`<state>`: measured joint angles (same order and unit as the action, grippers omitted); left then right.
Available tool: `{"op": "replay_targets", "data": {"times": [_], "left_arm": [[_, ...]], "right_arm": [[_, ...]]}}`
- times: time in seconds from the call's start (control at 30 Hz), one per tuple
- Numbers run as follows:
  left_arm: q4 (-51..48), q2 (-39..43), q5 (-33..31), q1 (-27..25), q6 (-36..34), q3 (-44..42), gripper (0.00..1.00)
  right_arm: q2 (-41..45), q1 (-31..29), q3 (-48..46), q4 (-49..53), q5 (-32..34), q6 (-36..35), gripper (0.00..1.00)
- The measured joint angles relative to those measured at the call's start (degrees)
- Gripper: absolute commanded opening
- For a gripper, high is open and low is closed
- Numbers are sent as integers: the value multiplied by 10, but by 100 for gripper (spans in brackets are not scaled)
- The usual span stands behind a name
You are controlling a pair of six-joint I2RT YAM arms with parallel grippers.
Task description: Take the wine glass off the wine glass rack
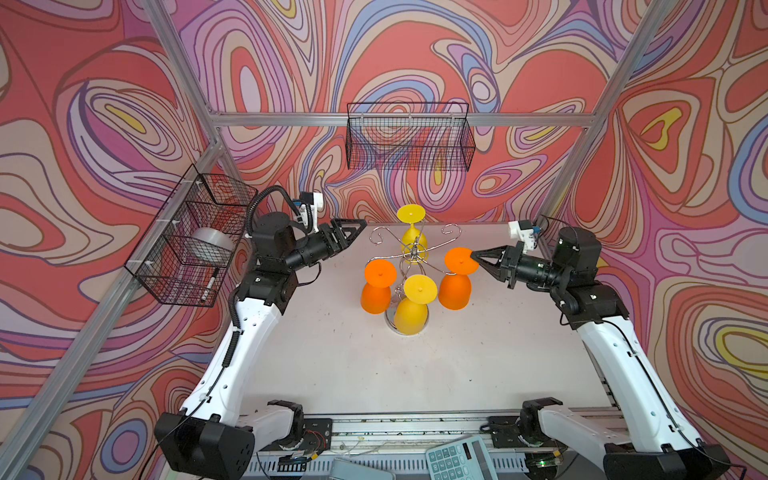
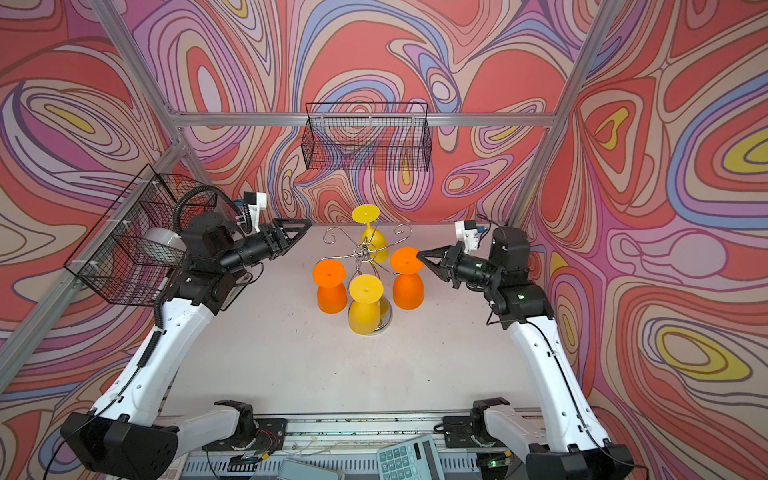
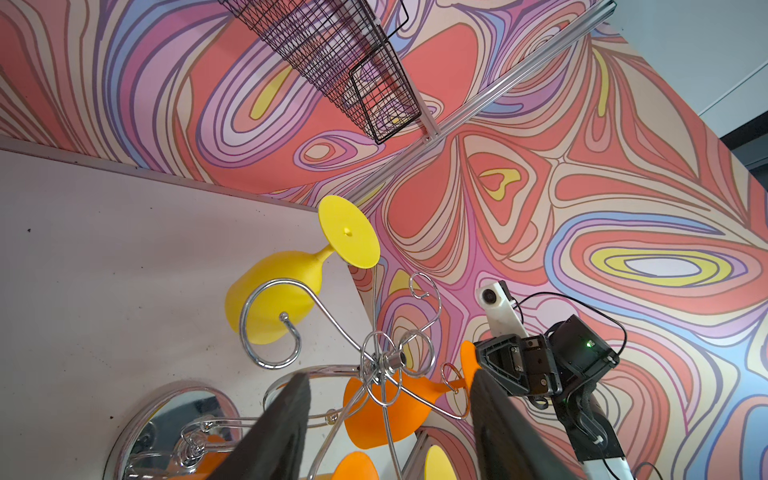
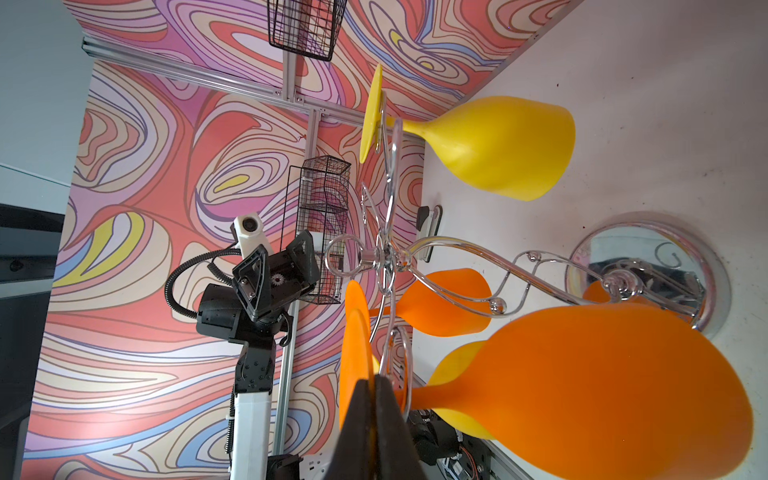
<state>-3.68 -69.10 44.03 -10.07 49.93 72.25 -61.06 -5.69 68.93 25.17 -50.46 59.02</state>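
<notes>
Step in hand, as I read it: getting a hold on the right-hand orange wine glass (image 1: 455, 286). It hangs upside down on the rack (image 1: 412, 255) mid-table, with its foot up in a hook arm and its bowl down. It's not off yet. Three other glasses (image 1: 376, 291) hang on the same rack.

Your right gripper (image 1: 473, 254) has its fingers pressed together, tips at the outer rim of that glass's foot. In the right wrist view the foot is edge-on, right beside the closed fingers (image 4: 361, 415). I can't tell if the rim is pinched or only touched.

Your left gripper (image 1: 360, 227) is about half open and empty, back-left of the rack and apart from it.

Next, I'd say:
- Confirm a real hold on the foot or stem.
- Draw the glass outward along the hook arm towards its open end. Don't pull straight up.
- The rack looks light and loaded, so go slow. You could use the left gripper to steady it.
</notes>
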Motion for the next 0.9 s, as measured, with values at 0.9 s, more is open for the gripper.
{"op": "replay_targets", "data": {"times": [0.9], "left_arm": [[-35, -20, -36, -28, -52, 0, 62]], "right_arm": [[28, 0, -30, 9, -9, -12, 0]]}}
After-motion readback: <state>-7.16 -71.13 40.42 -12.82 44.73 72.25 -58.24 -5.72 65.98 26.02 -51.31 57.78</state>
